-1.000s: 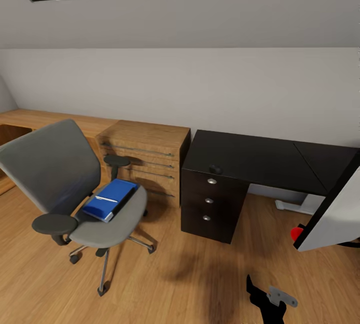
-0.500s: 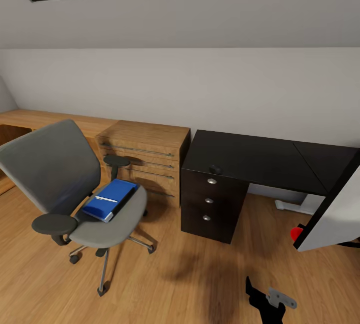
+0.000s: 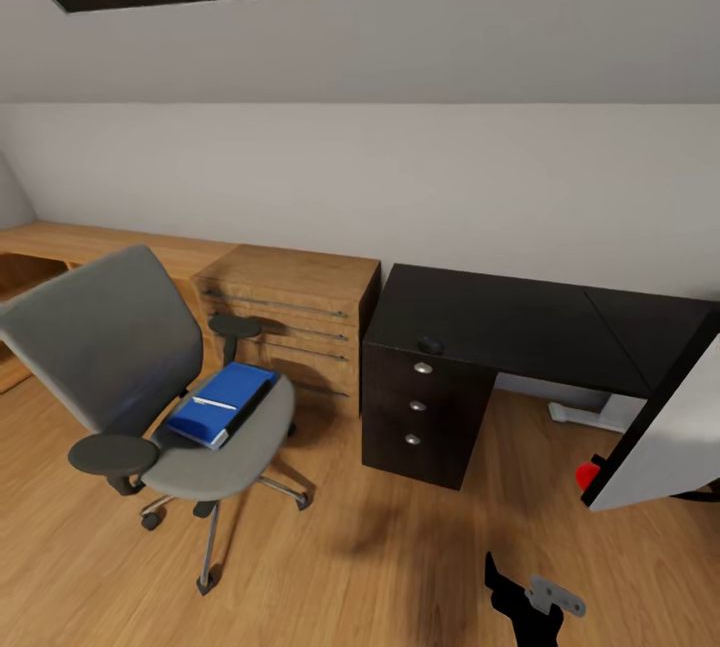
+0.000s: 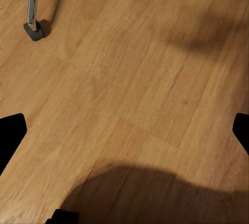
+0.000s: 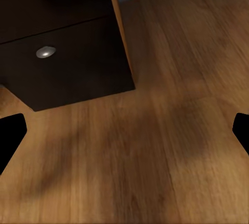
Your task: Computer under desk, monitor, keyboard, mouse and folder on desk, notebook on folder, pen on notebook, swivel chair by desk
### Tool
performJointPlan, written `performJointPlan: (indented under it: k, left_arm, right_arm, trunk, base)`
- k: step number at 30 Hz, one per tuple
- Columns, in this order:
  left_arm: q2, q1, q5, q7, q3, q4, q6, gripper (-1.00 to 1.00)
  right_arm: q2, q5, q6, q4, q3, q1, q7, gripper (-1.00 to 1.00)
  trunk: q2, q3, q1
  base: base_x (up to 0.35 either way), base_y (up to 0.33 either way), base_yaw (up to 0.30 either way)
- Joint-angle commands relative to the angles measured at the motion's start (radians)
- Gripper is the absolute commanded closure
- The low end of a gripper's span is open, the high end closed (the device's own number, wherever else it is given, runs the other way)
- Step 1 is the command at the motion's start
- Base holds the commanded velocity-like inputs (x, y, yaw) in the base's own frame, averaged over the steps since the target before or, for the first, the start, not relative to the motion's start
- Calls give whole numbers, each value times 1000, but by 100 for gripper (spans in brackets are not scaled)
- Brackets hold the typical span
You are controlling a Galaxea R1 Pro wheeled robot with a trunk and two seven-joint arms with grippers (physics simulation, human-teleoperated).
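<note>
2 grippers gape wide, empty; folder (image 3: 220, 403) lies on swivel chair (image 3: 140, 377), ahead-left, nearer the left gripper (image 4: 124, 130), long axis angled toward desk (image 3: 520, 322).

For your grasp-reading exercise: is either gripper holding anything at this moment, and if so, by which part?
Nothing is held. Both wrist views show the fingers spread wide, with bare wooden floor between them. The folder lies on the swivel chair.
</note>
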Motion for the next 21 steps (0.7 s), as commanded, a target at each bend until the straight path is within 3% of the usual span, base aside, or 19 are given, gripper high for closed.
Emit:
performJointPlan:
  k: [1,21]
  left_arm:
    - [0,0,7,0,1,0,-2,-100]
    - [-3,0,5,1,0,-3,1,-100]
  right_arm:
    - [1,-4,-3,2,-8,-1,10,-100]
    - [4,-4,-5,1,-9,-1,10,-100]
  trunk:
    - [7,2,-4]
    - [147,65,-81]
  base:
    - [0,0,0]
    - [0,0,0]
